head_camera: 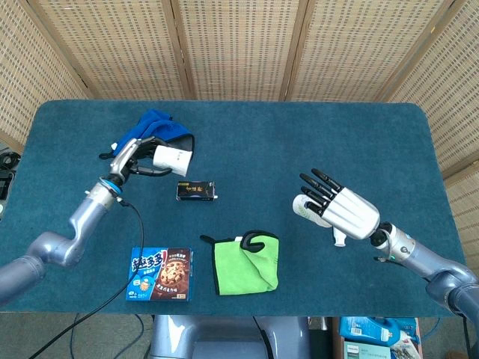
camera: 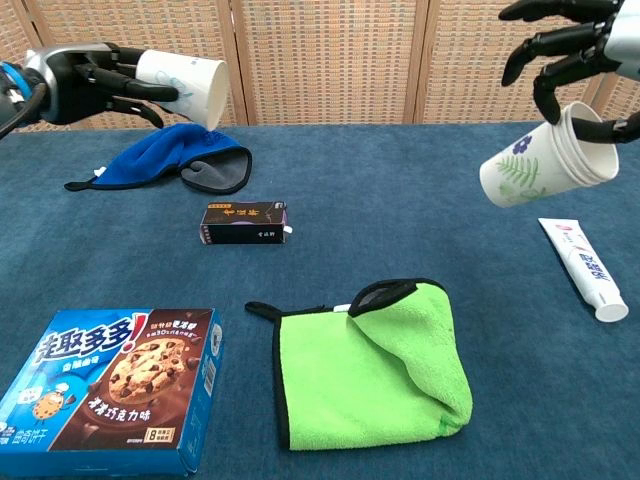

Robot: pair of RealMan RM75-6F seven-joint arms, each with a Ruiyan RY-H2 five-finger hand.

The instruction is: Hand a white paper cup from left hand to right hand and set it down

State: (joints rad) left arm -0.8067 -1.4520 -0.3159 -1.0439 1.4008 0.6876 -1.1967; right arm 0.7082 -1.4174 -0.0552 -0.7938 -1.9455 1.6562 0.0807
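A white paper cup and a stack of white paper cups are in the air, far apart. My left hand (head_camera: 133, 155) (camera: 88, 78) holds one cup (head_camera: 172, 158) (camera: 184, 84) on its side, mouth toward the table's middle, above the blue cloth at the back left. At the right side of the table, my right hand (head_camera: 346, 212) (camera: 574, 48) grips the stack of cups, which has a leaf print. This stack is tilted with its mouth up toward the hand and hangs clear of the table.
A blue cloth (head_camera: 160, 133) (camera: 170, 158) lies at the back left. A small black box (head_camera: 196, 191) (camera: 243, 222) sits mid-table, a green cloth (head_camera: 248, 262) (camera: 375, 365) and a cookie box (head_camera: 160, 274) (camera: 115, 385) lie at the front. A toothpaste tube (camera: 584, 266) lies under my right hand.
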